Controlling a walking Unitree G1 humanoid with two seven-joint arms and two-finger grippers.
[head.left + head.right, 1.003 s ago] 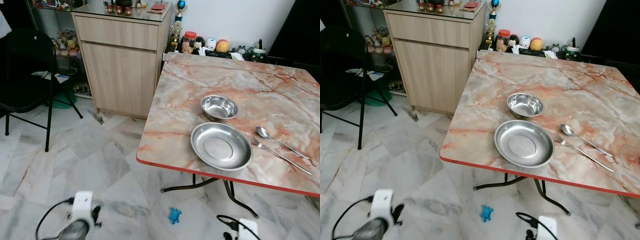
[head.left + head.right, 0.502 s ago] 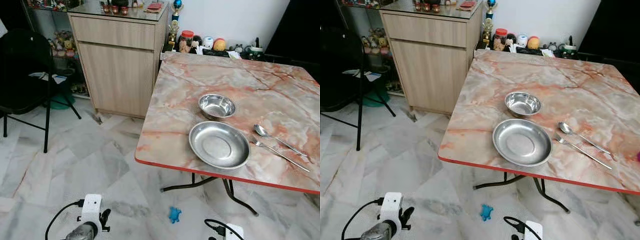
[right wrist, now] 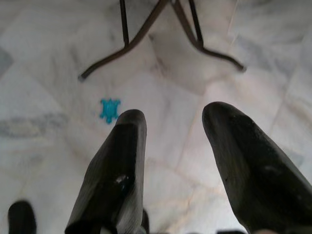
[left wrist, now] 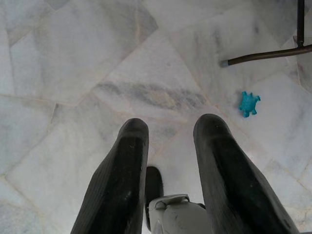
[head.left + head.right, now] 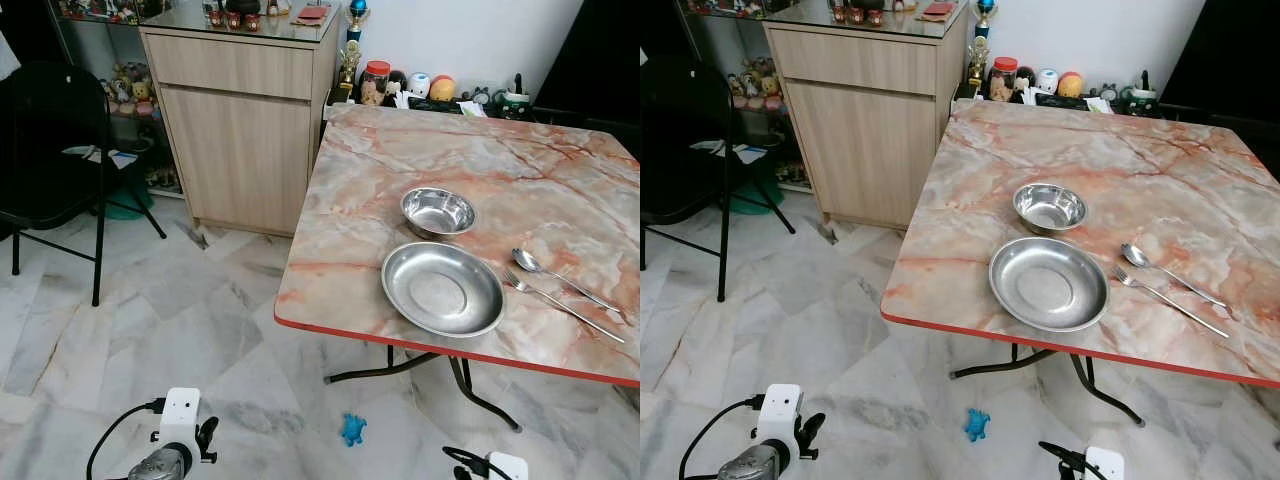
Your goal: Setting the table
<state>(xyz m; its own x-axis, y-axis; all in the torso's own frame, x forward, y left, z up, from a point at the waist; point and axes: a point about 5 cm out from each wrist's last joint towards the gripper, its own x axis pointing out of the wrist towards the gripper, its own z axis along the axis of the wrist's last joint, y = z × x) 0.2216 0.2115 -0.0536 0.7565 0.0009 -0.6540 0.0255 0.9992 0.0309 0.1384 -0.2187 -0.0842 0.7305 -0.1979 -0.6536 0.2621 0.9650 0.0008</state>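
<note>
With both arms hung low over the floor, left gripper and right gripper spread and empty, the plate, bowl, spoon and fork are found ahead on the table, nearer the right arm.

Both arms low at the sides, left claw and right claw parted (empty).

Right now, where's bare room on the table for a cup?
Free: the far half of the marble table, beyond the small steel bowl, and the strip left of the big steel dish. Crowded: the near edge, where dish, fork and spoon sit.
</note>
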